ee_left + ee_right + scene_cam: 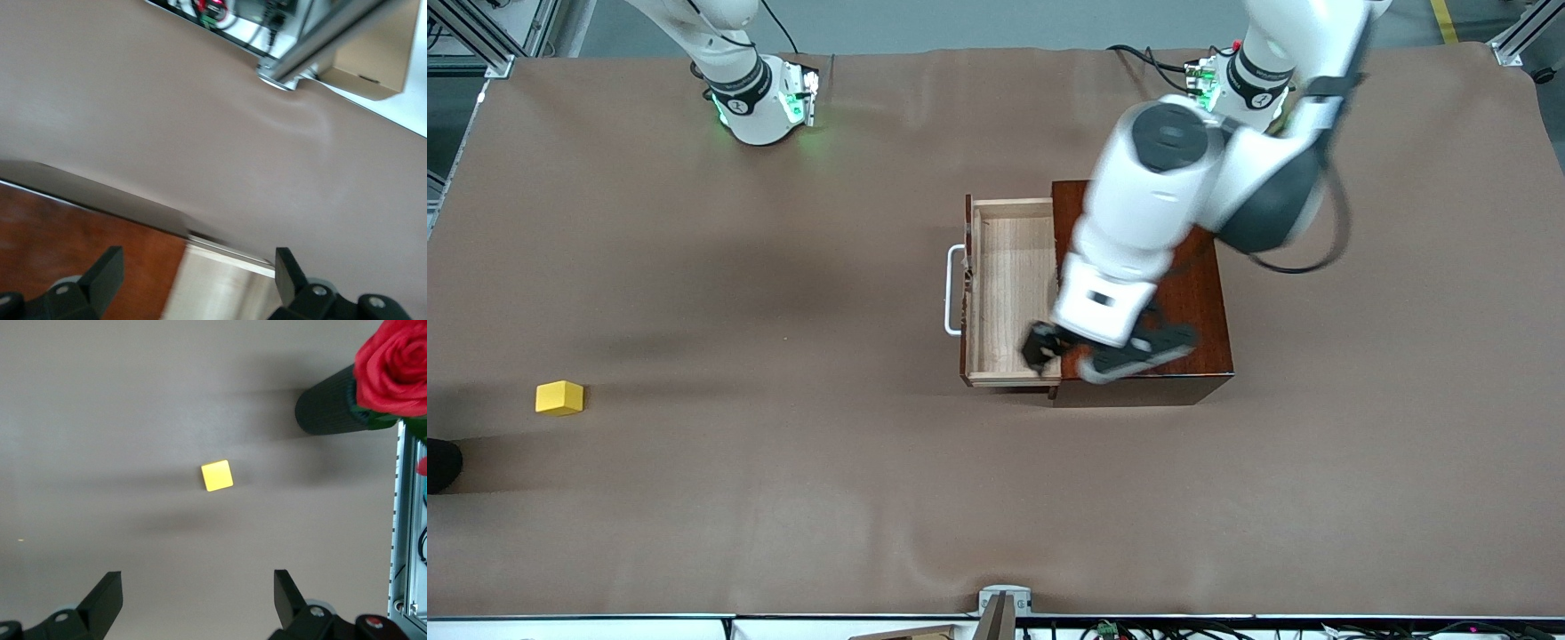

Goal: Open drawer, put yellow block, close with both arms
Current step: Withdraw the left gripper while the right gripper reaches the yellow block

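Observation:
The drawer (pixel 1009 276) stands pulled out of the dark cabinet (pixel 1192 302), its white handle (pixel 953 289) toward the right arm's end, and it is empty. My left gripper (pixel 1049 348) is open and empty over the drawer's corner nearest the front camera. The left wrist view shows the gripper (pixel 198 280) above the pale tray (pixel 220 290) and the cabinet top (pixel 87 233). The yellow block (pixel 559 397) lies on the table at the right arm's end. My right gripper (pixel 198 603) is open and empty over the table close to the block (pixel 217 475); it is out of the front view.
A black vase (pixel 327 407) with a red rose (pixel 393 360) stands by the table edge close to the block, and shows as a dark shape (pixel 440 464) in the front view. A cardboard box (pixel 373 60) and metal frame lie off the table's front edge.

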Controlling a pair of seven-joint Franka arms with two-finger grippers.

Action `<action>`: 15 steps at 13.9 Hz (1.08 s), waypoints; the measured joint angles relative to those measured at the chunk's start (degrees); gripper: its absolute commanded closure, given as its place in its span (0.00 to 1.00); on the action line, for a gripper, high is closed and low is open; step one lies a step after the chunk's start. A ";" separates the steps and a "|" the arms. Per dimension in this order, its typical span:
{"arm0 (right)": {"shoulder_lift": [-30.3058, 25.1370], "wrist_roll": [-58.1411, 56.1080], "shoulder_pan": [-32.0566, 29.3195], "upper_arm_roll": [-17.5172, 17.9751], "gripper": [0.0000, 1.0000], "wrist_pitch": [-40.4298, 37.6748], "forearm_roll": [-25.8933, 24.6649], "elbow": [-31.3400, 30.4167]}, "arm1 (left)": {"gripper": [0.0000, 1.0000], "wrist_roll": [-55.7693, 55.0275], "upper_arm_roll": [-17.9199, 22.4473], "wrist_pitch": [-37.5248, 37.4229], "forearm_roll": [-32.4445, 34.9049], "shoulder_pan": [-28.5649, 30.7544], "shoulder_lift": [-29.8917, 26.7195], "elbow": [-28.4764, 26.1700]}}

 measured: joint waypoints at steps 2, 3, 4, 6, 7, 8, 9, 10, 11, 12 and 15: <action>5.12 -0.59 -1.07 0.02 0.00 1.80 0.92 0.57 | 0.00 5.13 -0.12 -1.67 -1.70 5.20 -2.89 -2.41; 7.72 -0.60 -1.10 0.10 0.00 3.48 1.49 0.68 | 0.00 7.78 -0.18 -2.03 -2.09 7.92 -4.69 -4.10; 10.15 -0.60 -1.03 0.34 0.00 5.55 2.06 0.75 | 0.00 10.00 -0.20 -2.22 -2.25 10.43 -6.59 -5.94; 14.94 -0.81 -0.78 0.91 0.00 9.48 2.86 0.89 | 0.00 14.17 -0.25 -2.61 -2.35 14.67 -10.62 -9.82; 17.03 -1.20 -0.65 1.14 0.00 11.08 2.95 0.92 | 0.00 16.47 -0.25 -2.74 -2.38 16.02 -12.51 -11.78; 18.94 -2.48 -0.54 1.25 0.00 13.32 2.99 0.97 | 0.00 18.40 -0.25 -2.78 -2.39 17.02 -14.28 -13.67; 20.62 -4.58 -0.49 1.29 0.00 16.02 3.04 1.00 | 0.00 20.24 -0.27 -2.91 -2.39 17.96 -15.84 -15.30; 22.20 -6.88 -0.48 1.31 0.00 18.53 3.07 1.04 | 0.00 22.60 -0.26 -3.65 -2.39 19.10 -17.21 -16.48; 23.78 -9.08 -0.49 1.27 0.00 20.68 3.06 1.07 | 0.00 25.69 -0.24 -5.21 -2.39 20.44 -18.37 -17.16; 25.34 -11.42 -0.56 1.18 0.00 22.69 3.04 1.09 | 0.00 29.19 -0.22 -7.10 -2.39 21.93 -19.44 -17.51; 28.74 -17.49 -0.84 0.79 0.00 25.26 2.91 1.27 | 0.00 40.02 -0.18 -13.64 -2.39 26.53 -22.62 -18.02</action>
